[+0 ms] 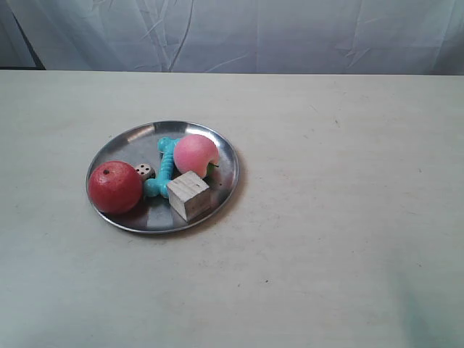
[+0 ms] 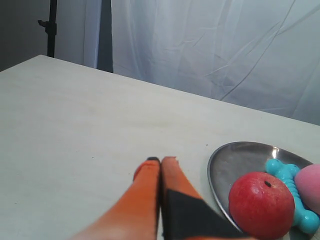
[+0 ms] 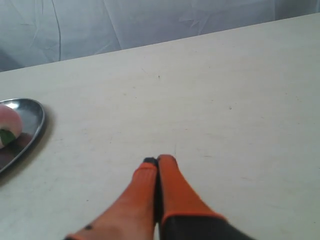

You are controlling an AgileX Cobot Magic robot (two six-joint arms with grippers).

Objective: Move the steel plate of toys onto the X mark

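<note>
You are looking at a pale cream table [image 1: 348, 217] whose top is showing faint specks. A creased white curtain [image 1: 290, 32] is hanging behind its far edge, and a dark stand [image 2: 52, 40] is standing beside that curtain.

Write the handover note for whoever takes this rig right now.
Left end effector: shut, empty, held above the table short of the plate, not touching it.
Right end effector: shut, empty, over the table, farther from the plate.
Plate holds apple, peach, bone, cube, dice.
Done: plate set down on the X mark; plate not gripped.
To do: nothing; the X mark is under the plate, not visible in any view.
</note>
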